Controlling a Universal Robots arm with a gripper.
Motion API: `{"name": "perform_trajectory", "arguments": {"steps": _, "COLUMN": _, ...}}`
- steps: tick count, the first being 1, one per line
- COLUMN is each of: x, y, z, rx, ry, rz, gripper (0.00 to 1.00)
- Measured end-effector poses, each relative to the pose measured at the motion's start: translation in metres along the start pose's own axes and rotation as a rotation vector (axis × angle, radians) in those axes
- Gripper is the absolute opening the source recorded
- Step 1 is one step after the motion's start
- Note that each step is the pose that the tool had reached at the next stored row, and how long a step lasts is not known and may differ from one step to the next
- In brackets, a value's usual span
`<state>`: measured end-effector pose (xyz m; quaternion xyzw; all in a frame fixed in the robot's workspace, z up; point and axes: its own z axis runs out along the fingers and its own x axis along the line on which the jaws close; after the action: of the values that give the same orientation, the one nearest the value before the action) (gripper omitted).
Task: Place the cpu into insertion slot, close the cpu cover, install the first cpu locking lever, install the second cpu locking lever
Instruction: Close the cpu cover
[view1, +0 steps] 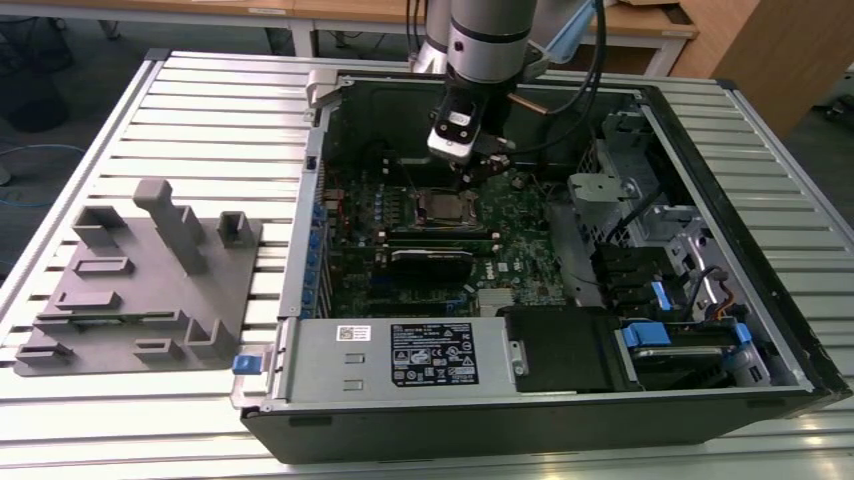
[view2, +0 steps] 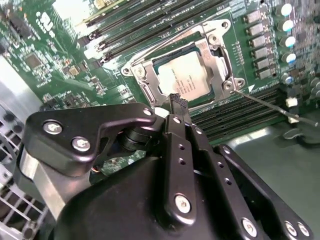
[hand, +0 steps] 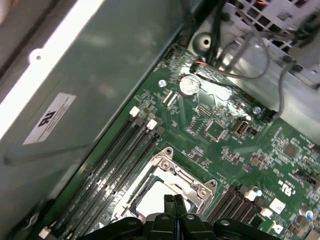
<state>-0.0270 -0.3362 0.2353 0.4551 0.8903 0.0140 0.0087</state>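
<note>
Slatted metal table (view1: 160, 110), open computer case (view1: 534, 430) lying flat on it, grey fixture tray (view1: 134, 300) to the exterior view's left of the case. In the exterior view my arm (view1: 487, 40) drops into the case from the far side and my gripper (view1: 470, 178) hangs just above the insertion slot (view1: 441, 207) on the green motherboard (view1: 521, 250). I can't tell contact from here. Second wrist view: gripper (view2: 178, 101) is clenched, fingers pressed together with nothing between them, and the tip is right at the near edge of the cpu cover (view2: 145, 80). The cpu (view2: 187, 75) sits in the slot, silvery top showing through the cover's cut-out, and the cover is lying flat over it. One locking lever (view2: 275, 106) (thin wire rod) sticks out from a corner of the socket across the black memory slots (view2: 140, 30), well off the frame. Another thin rod (view2: 170, 44) runs along the far edge of the cover; whether it's latched, can't tell. First wrist view: same fingers (hand: 170, 200) tight together, directly over the cpu (hand: 155, 200), with the cover frame (hand: 185, 175) around it. A coin cell (hand: 189, 85) sits further up the board, memory slots (hand: 115, 160) run beside the socket, and the case wall carries a white sticker (hand: 47, 117).
</note>
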Motion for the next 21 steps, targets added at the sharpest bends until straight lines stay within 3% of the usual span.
{"name": "perform_trajectory", "arguments": {"steps": 8, "x": 0.0, "y": 0.0, "z": 0.0, "rx": 0.0, "ry": 0.0005, "rz": -0.014, "gripper": 0.11}}
{"name": "perform_trajectory", "arguments": {"steps": 21, "x": 0.0, "y": 0.0, "z": 0.0002, "rx": -0.0006, "ry": 0.0082, "rz": -0.249, "gripper": 0.11}}
